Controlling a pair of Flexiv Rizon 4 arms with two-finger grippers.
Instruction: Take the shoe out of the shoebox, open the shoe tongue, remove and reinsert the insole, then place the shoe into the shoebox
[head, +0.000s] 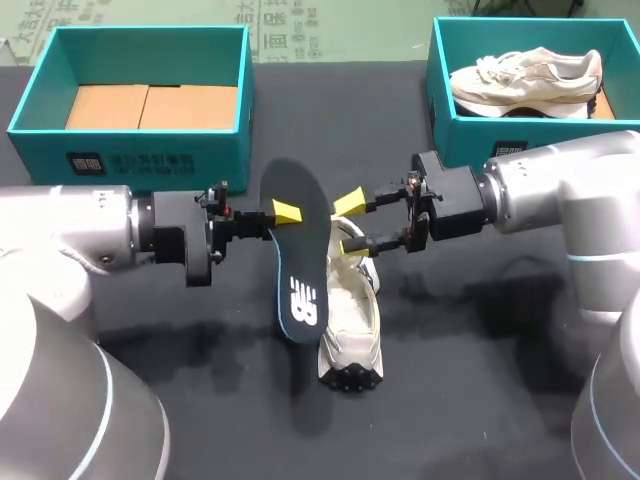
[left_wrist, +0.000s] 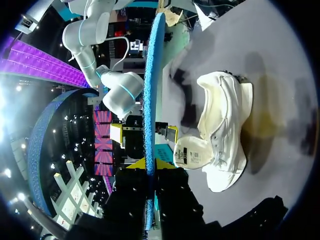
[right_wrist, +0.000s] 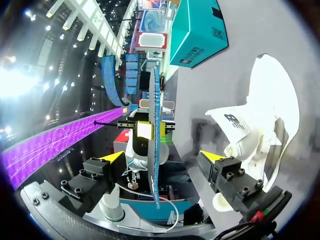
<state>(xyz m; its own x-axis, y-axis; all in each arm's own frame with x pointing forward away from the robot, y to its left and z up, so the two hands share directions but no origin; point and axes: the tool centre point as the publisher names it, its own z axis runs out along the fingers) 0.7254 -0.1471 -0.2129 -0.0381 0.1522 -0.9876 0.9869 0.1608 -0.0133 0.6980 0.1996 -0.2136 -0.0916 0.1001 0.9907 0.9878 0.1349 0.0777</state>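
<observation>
A black insole (head: 300, 270) with a blue rim is held roughly flat above the table, and my left gripper (head: 283, 212) is shut on its far part. The left wrist view shows the insole (left_wrist: 148, 90) edge-on between that gripper's (left_wrist: 148, 164) yellow tips. My right gripper (head: 349, 224) stands wide open just right of the insole. In the right wrist view the insole (right_wrist: 155, 145) lies between the spread fingers of this gripper (right_wrist: 162, 156), touching neither. Below them a white shoe (head: 350, 320) lies on the dark table, tongue pulled open (right_wrist: 260, 115) (left_wrist: 225, 125).
An empty teal shoebox (head: 130, 150) stands at the back left. A second teal box (head: 470, 140) at the back right holds another beige shoe (head: 525, 78). Dark table surface (head: 480, 340) stretches in front and to the right of the shoe.
</observation>
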